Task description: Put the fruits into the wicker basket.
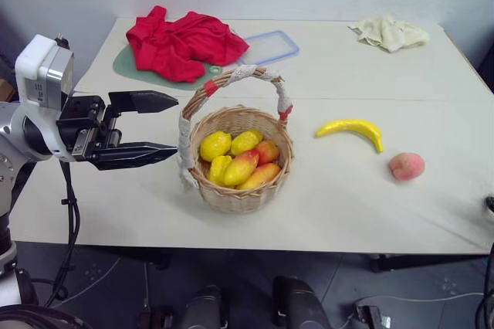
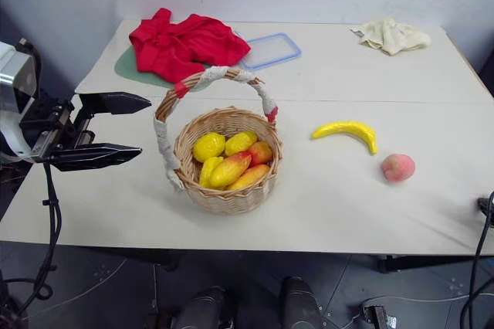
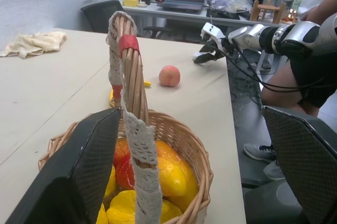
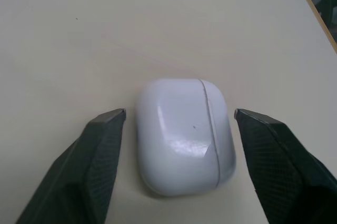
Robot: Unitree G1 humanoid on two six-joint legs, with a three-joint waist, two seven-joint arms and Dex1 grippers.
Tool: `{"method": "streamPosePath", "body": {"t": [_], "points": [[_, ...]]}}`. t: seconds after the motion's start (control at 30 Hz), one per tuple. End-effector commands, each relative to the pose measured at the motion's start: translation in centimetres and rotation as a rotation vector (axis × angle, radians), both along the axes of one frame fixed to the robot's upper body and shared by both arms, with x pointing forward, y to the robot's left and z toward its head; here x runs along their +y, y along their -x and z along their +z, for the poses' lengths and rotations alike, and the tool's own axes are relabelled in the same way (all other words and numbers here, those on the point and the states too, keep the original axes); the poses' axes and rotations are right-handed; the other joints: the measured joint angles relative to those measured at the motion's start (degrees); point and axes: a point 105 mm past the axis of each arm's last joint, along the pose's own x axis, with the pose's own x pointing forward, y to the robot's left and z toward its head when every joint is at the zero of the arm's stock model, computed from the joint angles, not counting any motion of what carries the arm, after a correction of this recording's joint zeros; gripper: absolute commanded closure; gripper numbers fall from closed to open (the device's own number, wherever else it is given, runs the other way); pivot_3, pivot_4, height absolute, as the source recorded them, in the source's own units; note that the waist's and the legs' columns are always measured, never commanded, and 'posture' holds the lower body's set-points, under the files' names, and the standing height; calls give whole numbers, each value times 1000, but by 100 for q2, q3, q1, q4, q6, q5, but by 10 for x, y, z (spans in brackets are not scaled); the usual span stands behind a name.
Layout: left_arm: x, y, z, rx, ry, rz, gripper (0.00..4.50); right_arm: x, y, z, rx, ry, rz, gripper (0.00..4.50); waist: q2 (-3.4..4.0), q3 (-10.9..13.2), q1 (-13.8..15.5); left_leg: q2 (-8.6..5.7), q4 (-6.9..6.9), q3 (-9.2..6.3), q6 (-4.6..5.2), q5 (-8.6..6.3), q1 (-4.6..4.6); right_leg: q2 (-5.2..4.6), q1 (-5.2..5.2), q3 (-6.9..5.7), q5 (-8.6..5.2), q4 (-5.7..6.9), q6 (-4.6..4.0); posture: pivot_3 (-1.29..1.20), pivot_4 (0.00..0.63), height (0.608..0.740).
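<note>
Straddling a white block (image 4: 184, 135), the right gripper (image 4: 179, 116) gapes wide, touching nothing.

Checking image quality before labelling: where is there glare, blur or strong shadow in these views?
Right wrist view: soft highlights on the glossy white case, which sits sharp between the open right gripper. Left wrist view: the left gripper fingers loom large and soft; the wicker basket and peach stay clear. Eye views: even light, faint shadows under the banana.
</note>
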Motion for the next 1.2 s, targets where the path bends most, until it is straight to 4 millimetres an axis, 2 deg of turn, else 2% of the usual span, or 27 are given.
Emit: {"method": "streamPosePath", "body": {"t": [0.03,0.13,0.23,0.3,0.4,0.47,0.57,0.7,0.87,1.0,1.1,1.2], "points": [[1,1,7,-32,23,5,0,-4,1,38,-130,115,56,71,0,0,11,0,0,-1,0,0,0,0,0,1,0,0,0,0,150,740],[3,0,5,-25,28,16,0,20,-5,72,-207,217,274,71,0,0,12,0,-1,-3,0,0,-1,1,0,1,0,-1,1,0,150,740],[8,-1,-1,-11,13,30,0,61,-21,101,-203,246,517,71,8,4,-17,0,-2,1,0,0,1,2,-1,3,1,1,2,0,150,740],[9,-4,-2,-8,16,36,0,96,-37,114,-172,198,672,71,9,5,-58,6,-1,18,0,0,12,5,-5,20,1,15,2,0,150,740],[9,-5,-5,-7,14,38,0,134,-60,120,-102,157,787,71,8,5,-57,15,3,20,-5,0,14,8,-14,25,0,31,0,0,150,740],[8,-6,-6,-7,14,38,0,149,-78,116,-33,173,777,71,8,5,-18,16,6,18,-6,0,11,7,-21,24,0,38,-2,0,150,740],[8,-6,-5,-16,22,48,0,161,-109,106,70,250,675,71,7,5,20,12,8,19,-6,0,-7,0,-36,26,-1,44,-3,0,150,740],[8,-9,-3,-37,31,67,0,180,-141,99,52,193,592,71,8,6,23,2,9,13,-3,1,-31,-9,-49,18,-1,47,-4,0,150,740],[7,-7,-4,-28,31,62,0,212,-155,71,136,43,669,71,8,6,5,1,8,1,1,0,-39,-6,-49,-1,2,49,1,0,150,740],[7,-8,-3,-27,31,63,0,205,-167,62,157,31,611,71,8,6,3,0,9,6,4,3,-40,-5,-49,1,2,48,1,0,150,740],[5,-8,-2,-28,29,57,0,209,-170,55,192,-89,612,71,8,6,-11,-2,14,10,8,5,-39,-7,-46,6,2,47,1,0,150,740],[5,-8,0,-34,29,54,0,221,-169,53,246,-47,717,677,8,6,-15,1,12,7,8,5,-38,-3,-45,5,2,49,1,0,150,740]]}}
